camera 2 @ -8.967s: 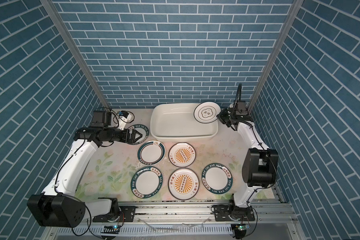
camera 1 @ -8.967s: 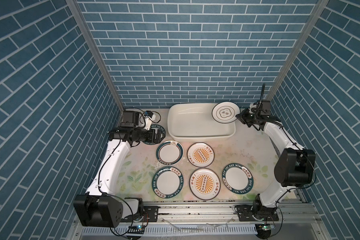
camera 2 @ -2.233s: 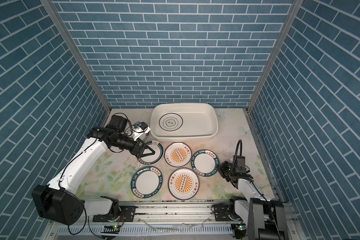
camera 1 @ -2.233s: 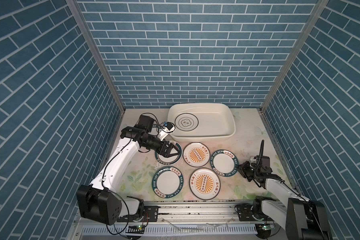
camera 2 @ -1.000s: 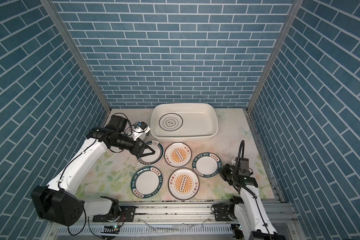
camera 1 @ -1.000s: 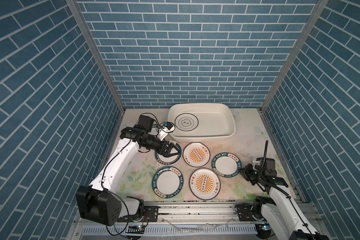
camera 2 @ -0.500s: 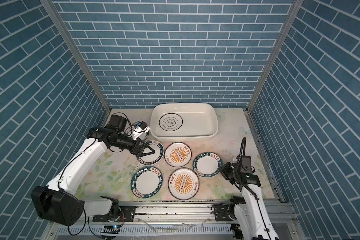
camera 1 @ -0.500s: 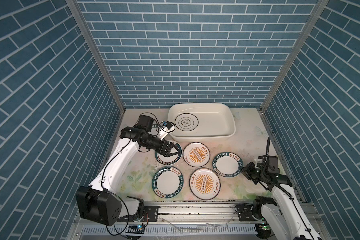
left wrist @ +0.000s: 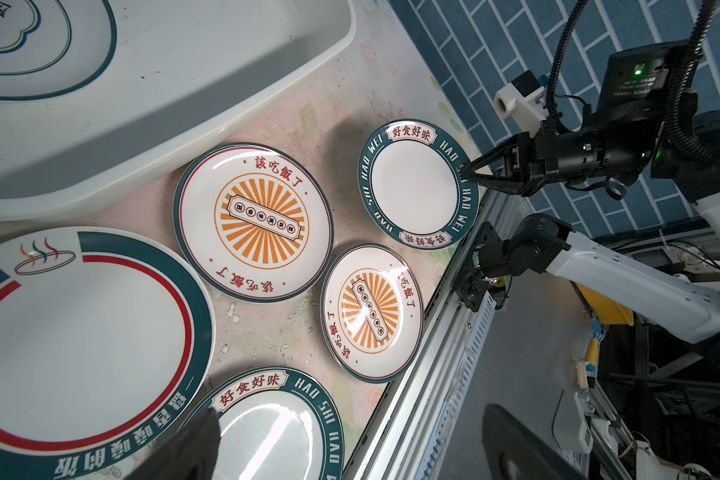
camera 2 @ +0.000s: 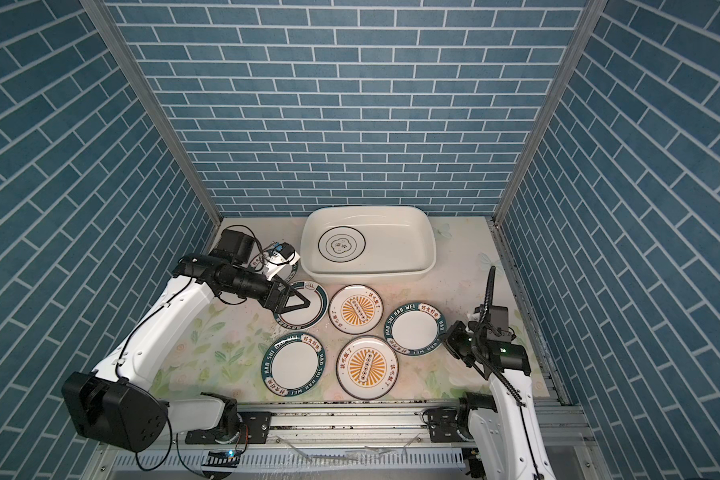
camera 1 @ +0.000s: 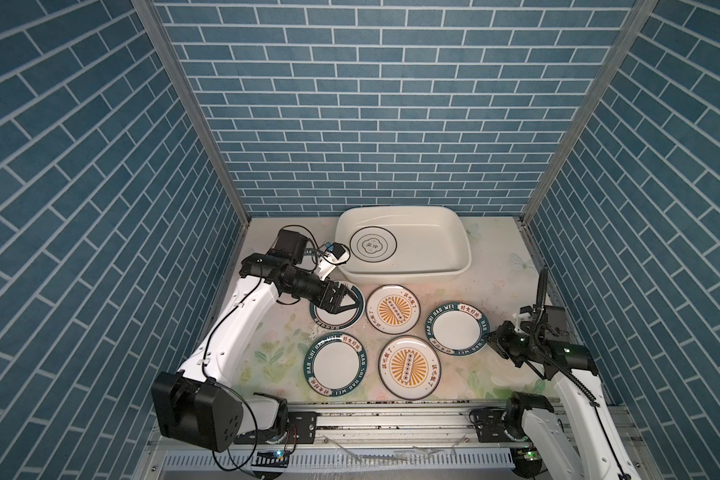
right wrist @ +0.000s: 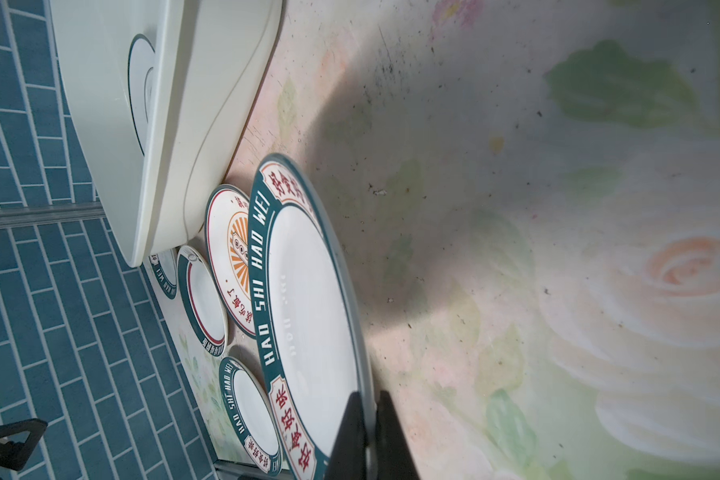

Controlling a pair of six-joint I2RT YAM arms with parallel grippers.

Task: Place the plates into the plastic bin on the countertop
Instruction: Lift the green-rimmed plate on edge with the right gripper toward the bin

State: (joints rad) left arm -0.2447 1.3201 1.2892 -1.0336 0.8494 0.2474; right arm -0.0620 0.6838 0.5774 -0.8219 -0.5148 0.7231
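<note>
The bin point(camera 2: 428, 254) stands against the countertop's point(camera 2: 208, 332) back edge, with a ringed plate point(camera 2: 341, 246) lying flat in its left half. Just left of the bin, a hidden plate point(camera 2: 289, 272) shows only parts of its teal rim beneath the left arm. The left gripper point(camera 2: 302, 304) hangs over the logo plate point(camera 2: 308, 320), in front of the bin's left corner. To its right lies the back sunburst plate point(camera 2: 356, 308). Along the front edge, the left lettered plate point(camera 2: 294, 362) and the front sunburst plate point(camera 2: 366, 361) lie side by side. Toward the right edge, the right gripper point(camera 2: 449, 332) is closed on the right rim of the right lettered plate point(camera 2: 414, 329).
</note>
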